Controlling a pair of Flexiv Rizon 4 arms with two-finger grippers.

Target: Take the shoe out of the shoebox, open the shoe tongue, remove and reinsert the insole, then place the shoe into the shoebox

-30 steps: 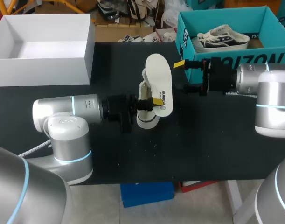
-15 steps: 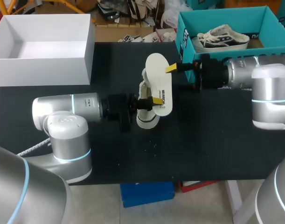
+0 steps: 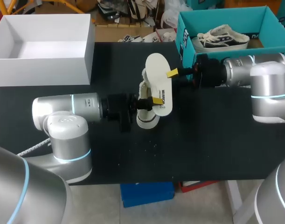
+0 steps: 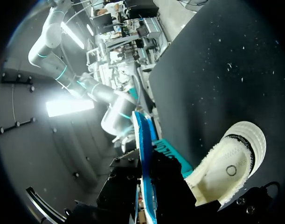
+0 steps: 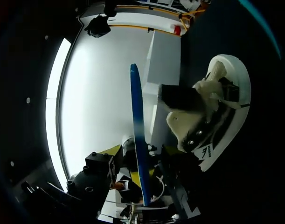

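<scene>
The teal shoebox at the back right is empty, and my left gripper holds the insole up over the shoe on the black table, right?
Not quite. The teal shoebox is not empty: the head view shows a second shoe lying in it. The rest is right: the left gripper holds the insole up over the shoe on the black table.

Insole (image 3: 157,79) apparently atop shoe (image 3: 146,119); empty box (image 3: 44,70) behind-left, filled box (image 3: 273,58) behind-right.
</scene>
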